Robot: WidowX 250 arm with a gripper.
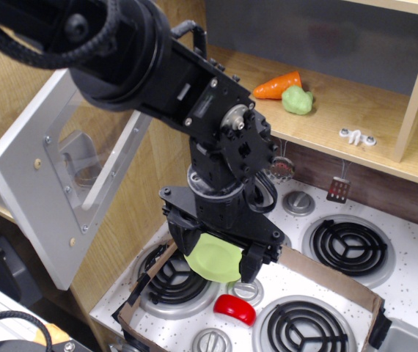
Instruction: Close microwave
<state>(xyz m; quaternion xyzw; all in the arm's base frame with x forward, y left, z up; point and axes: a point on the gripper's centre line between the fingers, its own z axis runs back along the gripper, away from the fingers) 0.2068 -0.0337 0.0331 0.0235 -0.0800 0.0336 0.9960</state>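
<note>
The microwave door [44, 172] is silver-grey with a clear window [84, 158]. It stands swung open at the left, out from the wooden cabinet, with its edge toward me. My gripper [220, 257] points down over the stove, to the right of the door and apart from it. Its fingers [257, 258] are spread wide. A pale green disc [213, 258] shows between them; I cannot tell whether it is touched. The handle and buttons are hidden.
A toy stove top [414, 286] with black coil burners [345, 246] and silver knobs [298, 203] lies below. A red piece [235, 309] sits near the front burners. A cardboard edge [326, 275] crosses the stove. An orange carrot [277, 85] and a green lump [297, 100] lie on the shelf.
</note>
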